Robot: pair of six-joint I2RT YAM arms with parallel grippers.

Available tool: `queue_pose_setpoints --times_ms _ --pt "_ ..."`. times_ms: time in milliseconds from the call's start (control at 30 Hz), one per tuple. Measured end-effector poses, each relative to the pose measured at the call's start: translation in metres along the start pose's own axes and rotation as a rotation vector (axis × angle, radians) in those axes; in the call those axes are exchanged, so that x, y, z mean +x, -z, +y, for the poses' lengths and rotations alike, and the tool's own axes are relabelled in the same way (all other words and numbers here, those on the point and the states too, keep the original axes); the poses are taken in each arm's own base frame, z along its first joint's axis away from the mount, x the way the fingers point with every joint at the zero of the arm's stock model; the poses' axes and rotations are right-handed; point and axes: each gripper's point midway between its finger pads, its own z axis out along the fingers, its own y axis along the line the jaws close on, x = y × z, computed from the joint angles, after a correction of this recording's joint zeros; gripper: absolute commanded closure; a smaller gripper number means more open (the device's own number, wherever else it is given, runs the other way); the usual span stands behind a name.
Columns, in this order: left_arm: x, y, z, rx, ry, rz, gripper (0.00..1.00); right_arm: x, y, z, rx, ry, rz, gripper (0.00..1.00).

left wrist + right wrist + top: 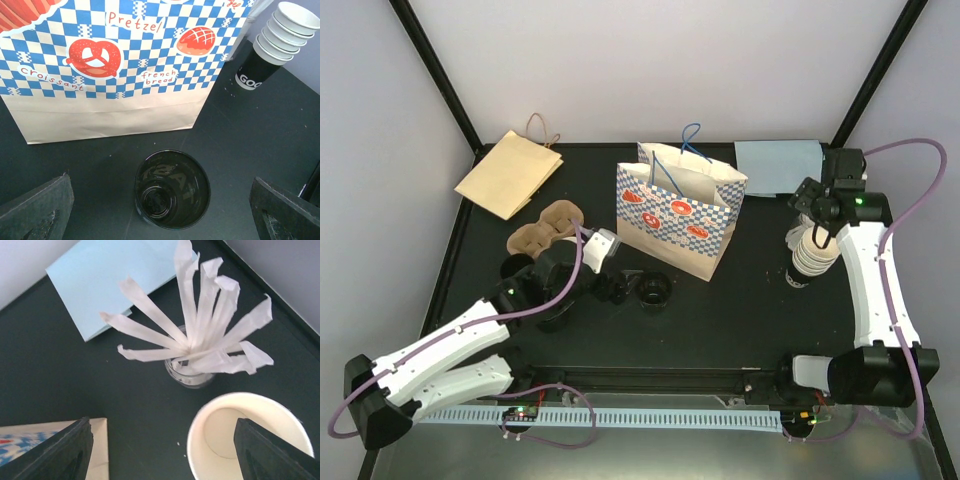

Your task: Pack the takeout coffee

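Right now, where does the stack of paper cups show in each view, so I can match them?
Top external: the stack of paper cups stands at the right, right of the bag.
Left wrist: top right corner.
Right wrist: bottom right, seen from above.
Shared landmark: the checkered bag.
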Motion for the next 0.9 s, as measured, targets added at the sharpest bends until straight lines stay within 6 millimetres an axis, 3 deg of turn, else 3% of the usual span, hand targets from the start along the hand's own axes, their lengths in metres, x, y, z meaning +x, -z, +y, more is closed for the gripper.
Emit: queue_pose_setpoints --times_ms 133,333,700,900 --pt "-0.002 0.003 -0.001 0.003 0.000 -0.012 0.01 -0.008 -0.002 0.006 -0.009 -0.001 -0.009 0.22" --pt "0.003 0.004 0.006 -0.026 0.012 -0.014 0.01 0.003 -0.003 -0.002 0.008 0.019 0.008 0.18" --pt "0.004 0.029 0.063 -0.291 0.114 -0.053 0.01 0.050 0.019 0.021 -0.209 0.146 0.093 0.13" --pt "0.016 0.027 0.084 -0.363 0.162 0.000 0.01 0.064 0.027 0.032 -0.269 0.217 0.111 0.12"
